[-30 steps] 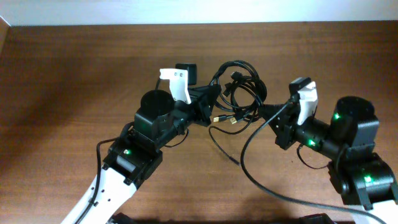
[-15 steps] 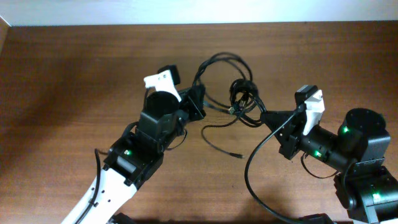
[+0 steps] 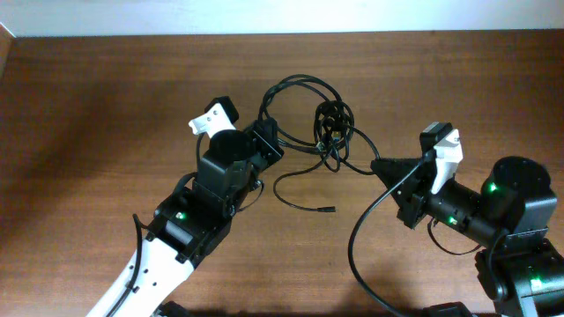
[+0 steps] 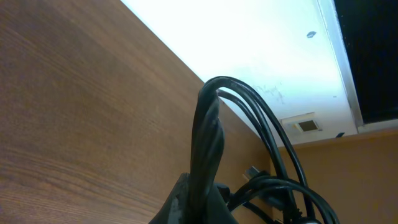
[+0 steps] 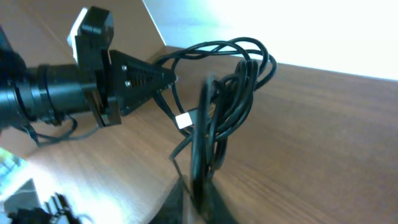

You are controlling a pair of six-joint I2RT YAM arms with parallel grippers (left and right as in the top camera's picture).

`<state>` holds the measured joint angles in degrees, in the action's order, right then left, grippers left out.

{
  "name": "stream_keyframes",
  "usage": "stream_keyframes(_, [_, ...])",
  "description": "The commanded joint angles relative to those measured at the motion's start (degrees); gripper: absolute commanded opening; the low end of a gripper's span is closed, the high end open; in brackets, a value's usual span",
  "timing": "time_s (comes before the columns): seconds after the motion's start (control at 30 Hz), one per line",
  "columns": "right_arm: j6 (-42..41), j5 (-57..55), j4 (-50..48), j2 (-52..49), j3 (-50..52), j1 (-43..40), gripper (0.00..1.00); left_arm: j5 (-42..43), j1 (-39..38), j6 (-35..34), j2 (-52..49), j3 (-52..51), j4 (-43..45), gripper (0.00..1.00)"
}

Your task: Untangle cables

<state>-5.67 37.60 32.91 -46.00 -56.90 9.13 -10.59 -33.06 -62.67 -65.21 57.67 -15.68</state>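
The black cables form a loose knot of loops at mid-table, stretched between my two grippers. My left gripper is shut on a few strands at the knot's left side. In the left wrist view those strands rise from between the jaws of the left gripper. My right gripper sits at the knot's right side. The right wrist view shows a blurred strand running down between the close-set fingers of the right gripper. One free cable end hangs in the air below the knot.
The brown wooden table stretches out to the left, its white far edge along the top. A thicker black arm wire curves past the right arm. A small pale plug hangs inside the loops, between the two grippers.
The left gripper has pulled its strands to the left, and the right arm has drawn back right. The knot has stretched out and the free end has swung a little.
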Motion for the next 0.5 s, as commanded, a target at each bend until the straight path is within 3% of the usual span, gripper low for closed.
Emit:
stream_keyframes(0.0, [-0.3, -0.5, -0.2, 1.0, -1.1, -0.2, 0.42, -1.7, 0.6, -0.6, 0.6, 0.5, 1.3, 0.00])
stream_keyframes(0.07, [-0.3, -0.8, -0.2, 1.0, -1.1, -0.2, 0.60, 0.4, 0.6, 0.0, 0.6, 0.5, 2.5, 0.00])
stream_keyframes(0.13, [-0.3, -1.3, -0.1, 0.9, -1.1, -0.2, 0.70, 4.4, 0.6, 2.6, 0.6, 0.5, 5.7, 0.00])
stream_keyframes(0.37, [-0.3, -5.4, 1.3, 0.5, -1.1, -0.2, 0.74, 12.3, 0.6, 2.9, 0.6, 0.5, 11.8, 0.00])
stream_keyframes(0.47, [-0.3, -7.6, 1.2, -0.1, -1.1, -0.2, 0.74, 14.4, 0.6, 6.6, 0.6, 0.5, 12.6, 0.00])
